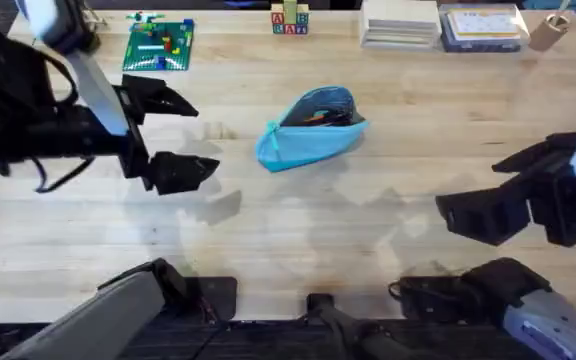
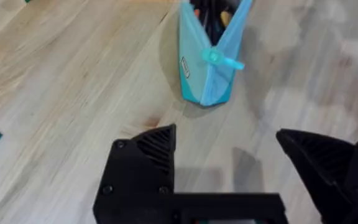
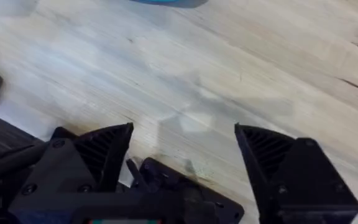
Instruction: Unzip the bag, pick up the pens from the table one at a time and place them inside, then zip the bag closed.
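We find the bag (image 1: 311,128) lying near the middle of the tabletop (image 1: 298,230), its zipper open along the top so that the mouth gapes and dark pens (image 1: 320,117) with a touch of orange show inside. No pen lies loose on the wood that we can see, so we judge the loading done and the zipping left to do.

The bag looks like thin soft cloth, light and easily dragged. It will fold and slide under a push instead of resisting, and a pull on the zipper would likely haul the whole pouch along unless the other end is pinned. The pens give it a little stiffness along its length (not much, we think). The best hold for closing is the small teal pull tab (image 2: 222,60), which sticks out at the pointed end of the bag facing the left arm; it is small and probably slippery, so it wants a narrow, square pinch. The far end of the cloth body is the place to anchor.

The left end effector (image 1: 183,135) hangs beside the bag on its left, fingers spread wide and holding nothing. The right end effector (image 1: 488,195) sits well apart from the bag, toward the right near edge, also spread open and empty.
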